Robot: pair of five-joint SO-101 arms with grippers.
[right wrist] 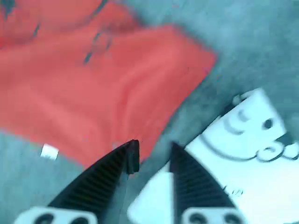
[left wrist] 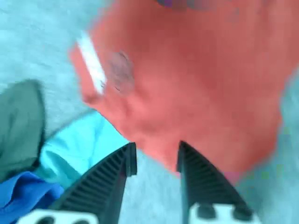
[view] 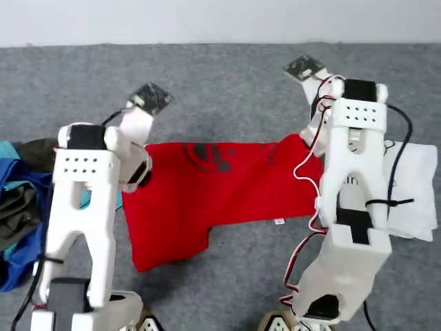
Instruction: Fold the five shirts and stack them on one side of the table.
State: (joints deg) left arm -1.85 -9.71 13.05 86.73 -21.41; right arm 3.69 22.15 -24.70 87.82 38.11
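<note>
red shirt (view: 220, 186) flat at mid-frame in the high view, long axis left to right. my left gripper (left wrist: 156, 154) is released over its left edge, my right gripper (right wrist: 153, 151) released over its right edge. each looks equally near its own end.

Legible text: "in" on the white shirt — dark print on the red shirt (view: 227, 193) unreadable

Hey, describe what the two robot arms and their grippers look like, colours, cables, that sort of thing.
The left arm and right arm are blocky white plastic with black motors and rows of small round holes. The right one trails red, white and black wires. The left gripper and right gripper have black ribbed fingers on white mounts.
</note>
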